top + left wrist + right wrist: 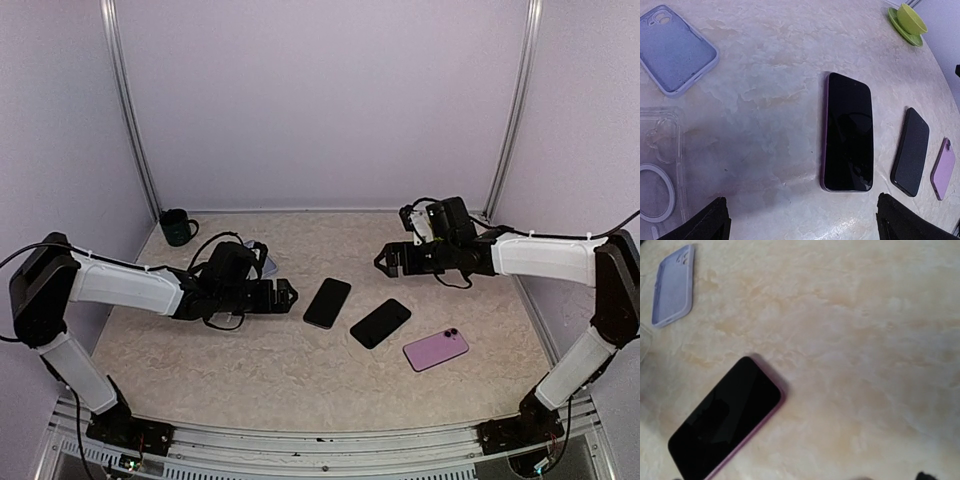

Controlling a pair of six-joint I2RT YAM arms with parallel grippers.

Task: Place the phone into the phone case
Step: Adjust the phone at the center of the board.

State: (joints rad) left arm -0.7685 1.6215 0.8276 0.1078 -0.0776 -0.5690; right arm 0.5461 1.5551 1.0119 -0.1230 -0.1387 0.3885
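Note:
A dark-screened phone (327,302) with a purple rim lies face up mid-table, and shows in the left wrist view (848,132) and the right wrist view (725,417). A lavender phone case (675,47) lies hollow side up to its left, also in the right wrist view (672,285). Beside it lies a clear case (657,170) with a ring. My left gripper (285,295) hovers open just left of the phone, its fingers (715,222) spread wide over bare table. My right gripper (385,262) hangs open beyond the phone, holding nothing.
A black phone-shaped slab (380,323) and a pink one (436,349) with camera lenses lie right of the phone. A dark green mug (178,227) stands at the back left. A lime green cup on a saucer (908,20) sits near the back.

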